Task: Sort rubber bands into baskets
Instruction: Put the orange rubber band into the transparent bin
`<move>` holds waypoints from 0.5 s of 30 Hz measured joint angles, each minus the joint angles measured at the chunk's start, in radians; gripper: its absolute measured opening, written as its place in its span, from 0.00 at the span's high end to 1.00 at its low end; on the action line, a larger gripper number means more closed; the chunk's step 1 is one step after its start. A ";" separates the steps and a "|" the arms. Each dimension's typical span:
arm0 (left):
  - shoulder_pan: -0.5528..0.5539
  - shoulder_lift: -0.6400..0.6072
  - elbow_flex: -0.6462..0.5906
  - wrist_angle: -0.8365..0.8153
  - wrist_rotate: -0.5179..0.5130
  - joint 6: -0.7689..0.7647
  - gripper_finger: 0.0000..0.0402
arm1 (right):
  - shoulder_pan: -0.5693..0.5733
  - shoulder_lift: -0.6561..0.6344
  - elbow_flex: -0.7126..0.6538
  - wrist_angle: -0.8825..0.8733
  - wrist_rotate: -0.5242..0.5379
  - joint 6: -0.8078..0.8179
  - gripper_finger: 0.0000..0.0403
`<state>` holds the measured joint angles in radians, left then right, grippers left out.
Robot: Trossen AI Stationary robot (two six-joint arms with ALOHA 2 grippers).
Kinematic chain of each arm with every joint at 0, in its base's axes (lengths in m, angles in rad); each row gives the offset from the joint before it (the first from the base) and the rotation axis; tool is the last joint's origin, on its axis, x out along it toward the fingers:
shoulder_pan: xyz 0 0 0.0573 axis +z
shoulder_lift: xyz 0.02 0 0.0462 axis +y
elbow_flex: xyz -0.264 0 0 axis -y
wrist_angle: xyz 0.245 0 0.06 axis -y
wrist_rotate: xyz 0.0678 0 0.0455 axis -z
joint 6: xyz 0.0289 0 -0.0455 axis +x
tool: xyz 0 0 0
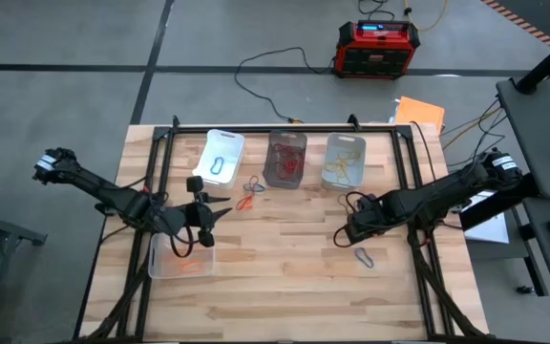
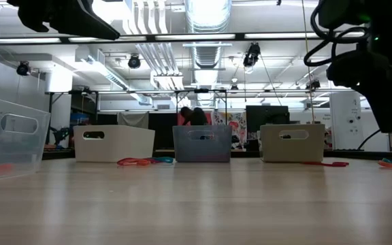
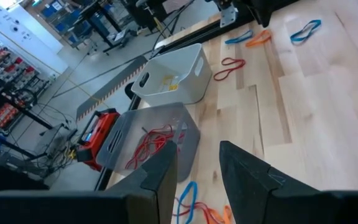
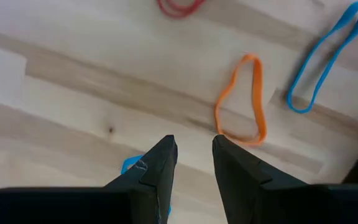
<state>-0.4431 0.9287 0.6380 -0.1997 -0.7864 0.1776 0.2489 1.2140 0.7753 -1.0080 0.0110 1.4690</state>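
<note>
Three baskets stand in a row at the far side: a white basket (image 1: 220, 158) with a blue rubber band, a smoky basket (image 1: 286, 160) with red bands, and a light grey basket (image 1: 344, 161) with yellowish bands. A clear basket (image 1: 181, 256) at the near left holds an orange band. My left gripper (image 1: 206, 208) hovers by that basket's far edge, open and empty (image 3: 197, 168). My right gripper (image 1: 354, 229) is low over the table's right half, open and empty (image 4: 194, 152). Below it lie an orange band (image 4: 241, 102), a blue band (image 4: 322, 56) and a red band (image 4: 179, 6).
Loose red, orange and blue bands (image 1: 249, 194) lie on the wood in front of the white and smoky baskets. Another band (image 1: 364, 256) lies just near of my right gripper. A red-and-black box (image 1: 378, 48) and cables sit on the floor beyond the table.
</note>
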 joint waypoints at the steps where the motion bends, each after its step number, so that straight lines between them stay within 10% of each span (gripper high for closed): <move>1: 0.000 0.000 0.000 0.000 0.000 0.000 0.74 | 0.000 0.000 0.000 0.000 0.014 0.000 0.75; 15: 0.000 0.000 -0.006 0.000 0.003 -0.002 0.74 | 0.000 0.000 -0.100 0.041 0.068 0.084 0.74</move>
<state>-0.4431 0.9287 0.6319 -0.1993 -0.7837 0.1753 0.2485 1.2144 0.6757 -0.9672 0.0789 1.5525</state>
